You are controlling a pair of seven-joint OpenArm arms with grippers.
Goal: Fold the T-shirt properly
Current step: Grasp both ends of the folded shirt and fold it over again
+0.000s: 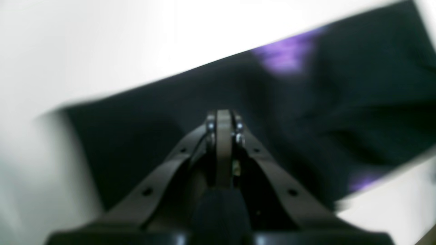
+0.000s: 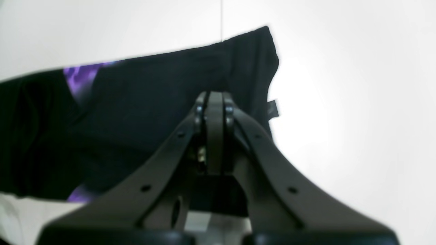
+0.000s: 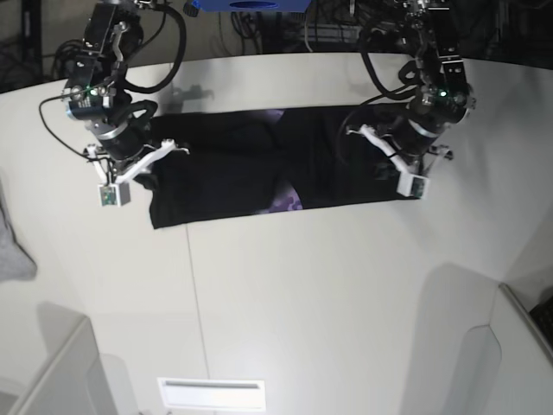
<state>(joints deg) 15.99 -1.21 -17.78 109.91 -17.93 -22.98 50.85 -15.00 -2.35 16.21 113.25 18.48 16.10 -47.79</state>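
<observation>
The black T-shirt (image 3: 251, 173) lies folded into a long band across the far part of the white table (image 3: 302, 285), with a bit of purple print (image 3: 287, 203) showing at its near edge. My right gripper (image 2: 214, 97) is over the band's left end in the base view (image 3: 130, 169), its fingers pressed together with no cloth visible between them. My left gripper (image 1: 223, 115) is over the band's other end (image 3: 397, 160), also closed. The shirt covers only part of each wrist view (image 1: 340, 102) (image 2: 143, 102); the left wrist view is blurred.
A grey cloth (image 3: 13, 251) lies at the table's left edge. Grey raised panels stand at the near left (image 3: 52, 363) and near right (image 3: 467, 346). Cables and a blue object (image 3: 251, 4) sit behind the table.
</observation>
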